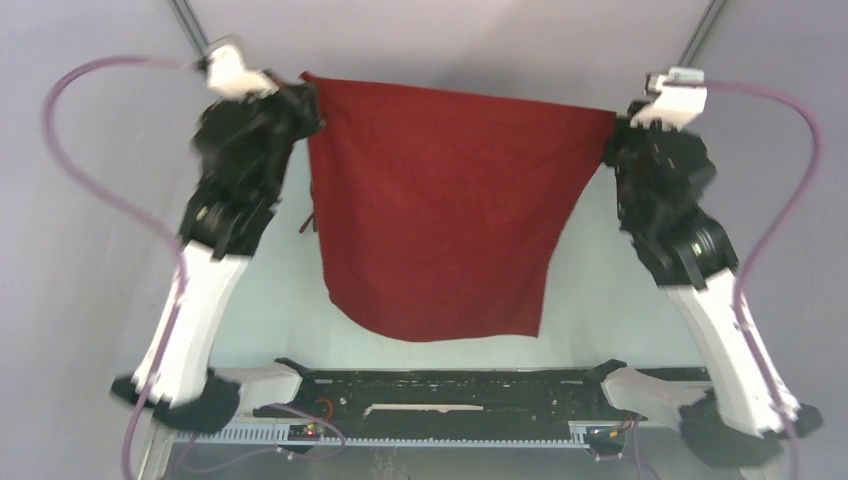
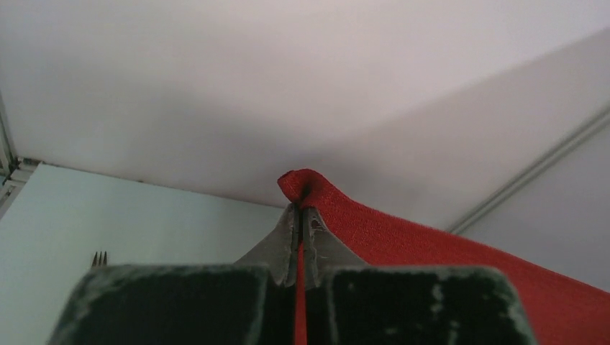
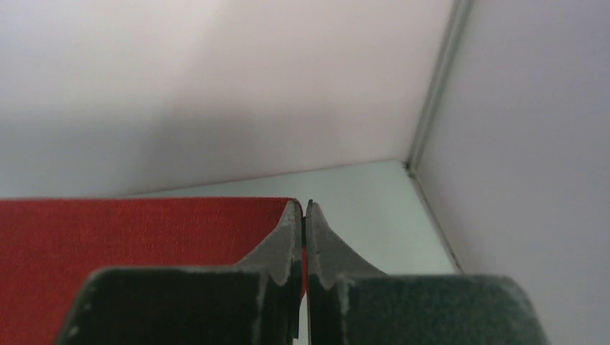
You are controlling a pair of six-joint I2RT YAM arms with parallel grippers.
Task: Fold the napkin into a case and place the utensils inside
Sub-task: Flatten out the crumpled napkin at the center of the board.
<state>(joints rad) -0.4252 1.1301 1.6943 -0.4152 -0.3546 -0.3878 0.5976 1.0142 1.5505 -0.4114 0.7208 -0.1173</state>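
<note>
The dark red napkin (image 1: pixel 440 210) hangs spread between my two raised arms, its top edge stretched taut and its lower edge drooping toward the near side. My left gripper (image 1: pixel 308 100) is shut on the napkin's left top corner (image 2: pixel 306 188), which pokes out past the fingertips. My right gripper (image 1: pixel 612 128) is shut on the right top corner, with red cloth (image 3: pixel 144 230) running off to its left. Fork tines (image 2: pixel 99 259) peek out at the left on the table. A thin dark utensil (image 1: pixel 309 222) shows just left of the hanging cloth. The spoon is hidden.
The pale green table (image 1: pixel 600 300) lies below the cloth, boxed in by grey walls (image 1: pixel 60 250) on both sides and at the back. A black rail (image 1: pixel 450 392) runs along the near edge between the arm bases.
</note>
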